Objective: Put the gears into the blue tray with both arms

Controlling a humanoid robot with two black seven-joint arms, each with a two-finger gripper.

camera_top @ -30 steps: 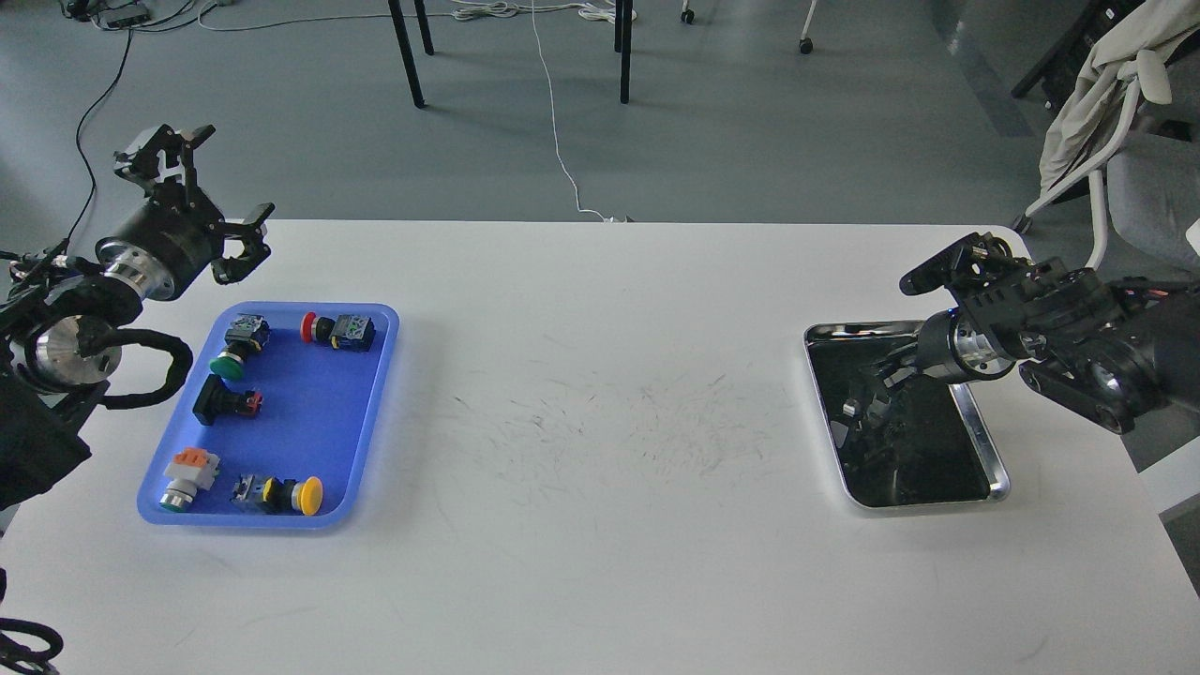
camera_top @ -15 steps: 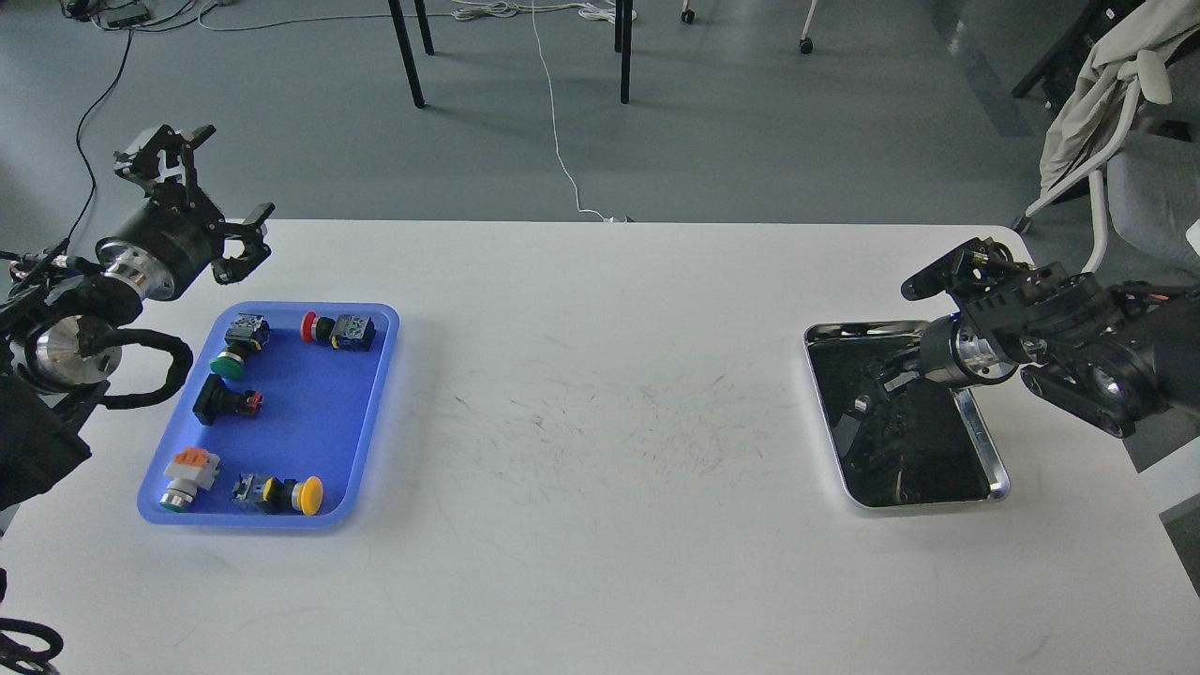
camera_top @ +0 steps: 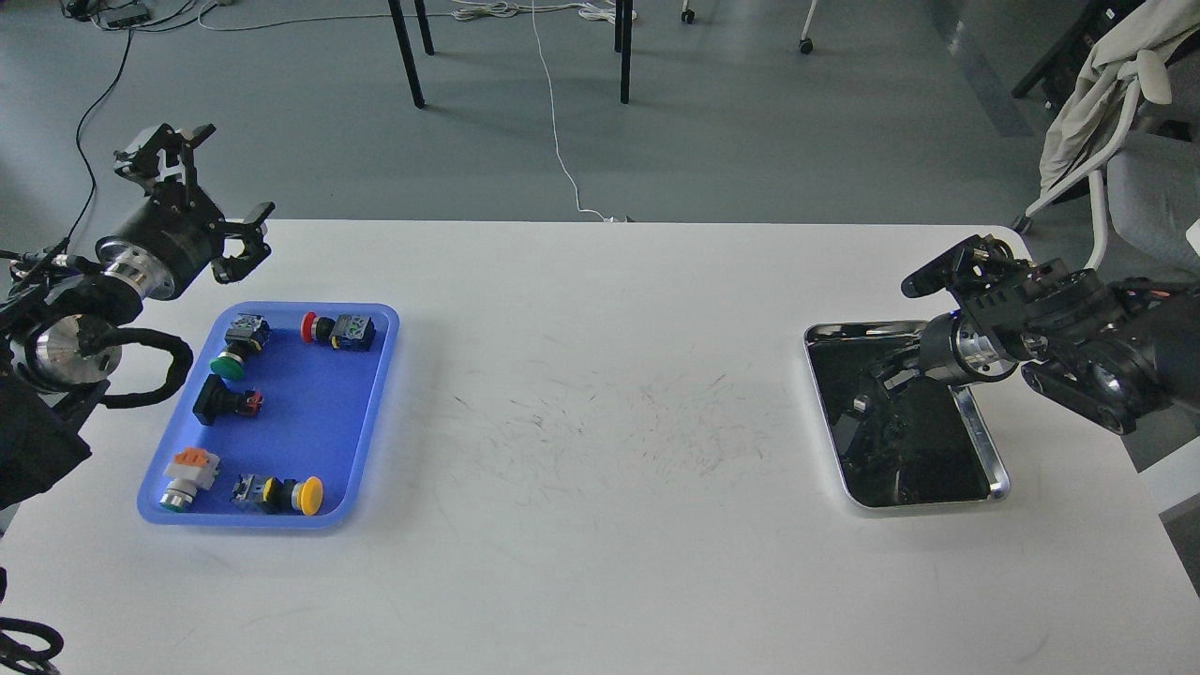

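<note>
The blue tray (camera_top: 370, 412) lies at the table's left and holds several push-button switches. My left gripper (camera_top: 208, 192) hovers open just beyond the tray's far left corner, with nothing between its fingers. My right gripper (camera_top: 907, 321) hangs over the far edge of the silver metal tray (camera_top: 984, 441) at the right. Its jaws are closing, the lower finger dipping toward the tray's dark inside. I cannot make out the gears; the tray's dark, mirror-like inside shows only murky shapes and reflections.
Among the switches in the blue tray is a black one with a red end (camera_top: 227, 403). The white table (camera_top: 600, 441) carries faint scuff marks in the middle. A chair with draped cloth (camera_top: 1111, 103) stands off the far right corner.
My right gripper has stayed in place over the silver tray. The left arm has stayed still.
</note>
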